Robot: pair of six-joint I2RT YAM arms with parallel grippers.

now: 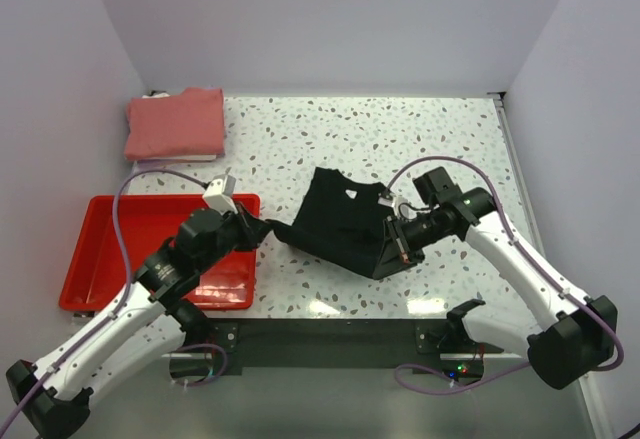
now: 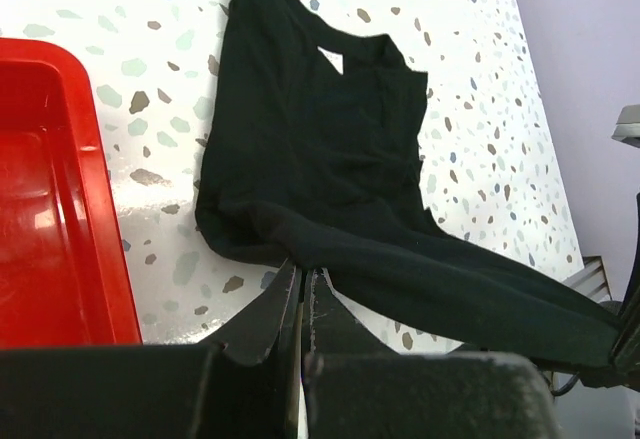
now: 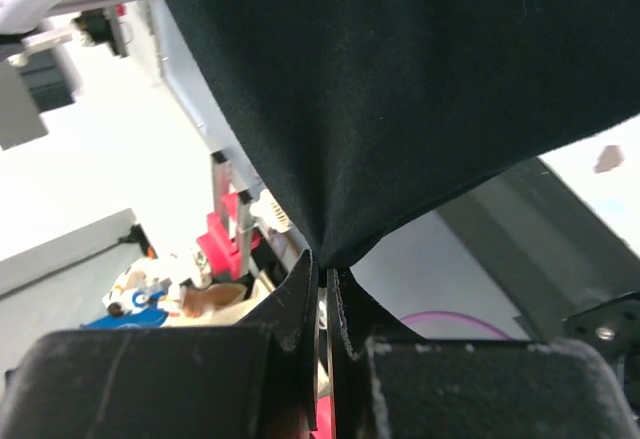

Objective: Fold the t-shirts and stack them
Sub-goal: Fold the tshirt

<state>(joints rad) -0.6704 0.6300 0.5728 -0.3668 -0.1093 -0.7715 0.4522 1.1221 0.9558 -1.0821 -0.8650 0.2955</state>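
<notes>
Fold in hand | plain black short-sleeved cloth t-shirt point(image 1: 335, 221) midway on the speckled white surface point(image 1: 300, 129) | left end effector point(image 2: 300, 281) clamped on its near-left corner, right end effector point(image 3: 325, 271) clamped on the near-right corner, lifted | I'd hold that edge taut and carry both evenly toward its far edge | salmon-pink folded shirt point(image 1: 175, 122) lies far-left, well apart.

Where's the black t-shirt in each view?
Top external: black t-shirt mid-frame, right of the red tray.
Left wrist: fills the middle, near edge pinched in the left tool.
Right wrist: fills the upper frame, a corner pinched in the right tool.
Landmark: its white label, visible in top external and left wrist only.
</notes>
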